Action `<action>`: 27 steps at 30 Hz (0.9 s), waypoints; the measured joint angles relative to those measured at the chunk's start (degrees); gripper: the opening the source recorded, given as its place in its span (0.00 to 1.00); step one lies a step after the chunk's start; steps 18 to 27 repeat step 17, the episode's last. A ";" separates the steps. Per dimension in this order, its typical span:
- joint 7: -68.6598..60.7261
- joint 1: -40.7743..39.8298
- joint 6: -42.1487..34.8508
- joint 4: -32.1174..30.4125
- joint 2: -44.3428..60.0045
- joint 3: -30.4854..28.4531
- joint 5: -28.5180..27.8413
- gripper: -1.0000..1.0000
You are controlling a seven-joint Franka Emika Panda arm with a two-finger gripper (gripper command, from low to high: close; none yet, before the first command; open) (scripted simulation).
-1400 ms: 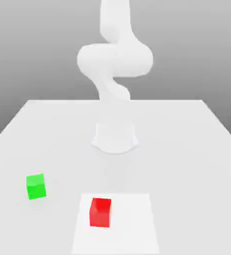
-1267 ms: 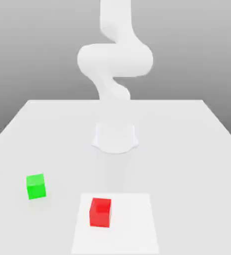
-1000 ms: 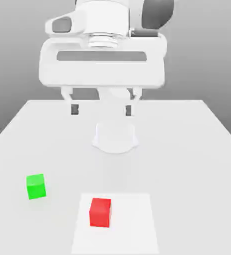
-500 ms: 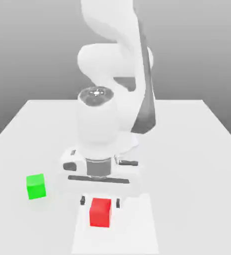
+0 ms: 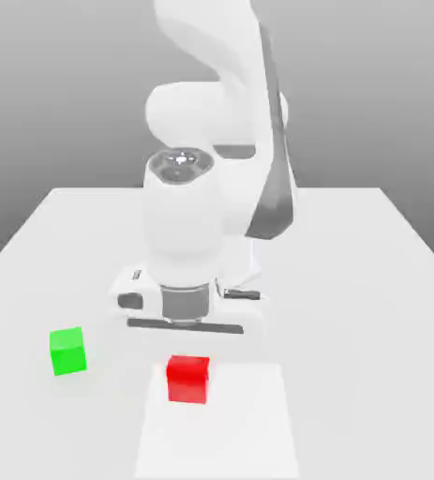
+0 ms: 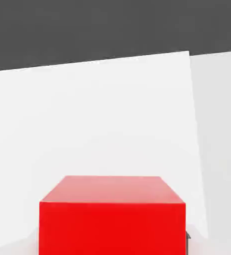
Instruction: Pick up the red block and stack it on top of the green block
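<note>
One red block — gripper clamped on it

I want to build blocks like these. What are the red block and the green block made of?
It is hard to say for sure, since this is a computer-drawn scene. The red block looks like smooth painted plastic or wood: one flat colour, sharp edges, no grain or shine. The green block looks just the same, a plain matte cube. The white table looks smooth and matte too.

Red block, green block matt, smooth; arm smooth white plastic
</note>
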 joint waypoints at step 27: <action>-6.59 -15.24 6.99 -4.43 2.79 -10.57 5.20 1.00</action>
